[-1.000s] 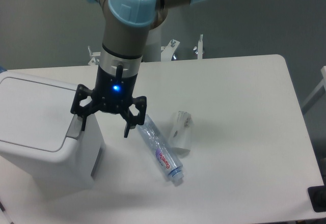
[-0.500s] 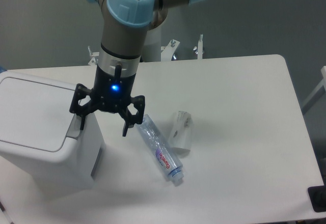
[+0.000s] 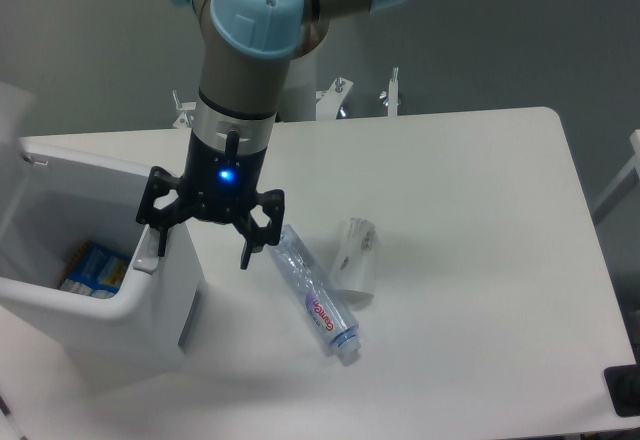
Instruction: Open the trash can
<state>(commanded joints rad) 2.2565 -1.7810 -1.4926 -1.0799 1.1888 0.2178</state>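
My pincer (image 3: pixel 203 247) hangs over the front right corner of the trash can (image 3: pixel 100 280), its two fingers spread wide and holding nothing. One fingertip (image 3: pixel 161 243) sits right at the grey push-button tab (image 3: pixel 148 253) on the can's rim, touching it as far as I can judge, while the other fingertip (image 3: pixel 250 252) hangs in the air beyond the can's side wall, above the tabletop (image 3: pixel 470 220). I am using the pincer that way on purpose: a button wants a poke, not a grasp, so one finger does the pressing and the spread keeps the other clear of the plastic.

The can stands at the left edge of the tabletop, and it is open — I can look straight down into it and see a blue and white package (image 3: pixel 95 266) lying on the bottom. The lid itself I can only make out as a pale, blurred shape near the far left, so I won't say how far back it has swung.

Just to my right a crushed clear water bottle (image 3: pixel 314 294) lies on its side, with a crumpled clear cup (image 3: pixel 355 257) beside it. Both are well clear of the can, likely waiting to be thrown in.

With the inside exposed, I judge the opening done — what remains is to lift straight up so the finger does not drag across the rim.
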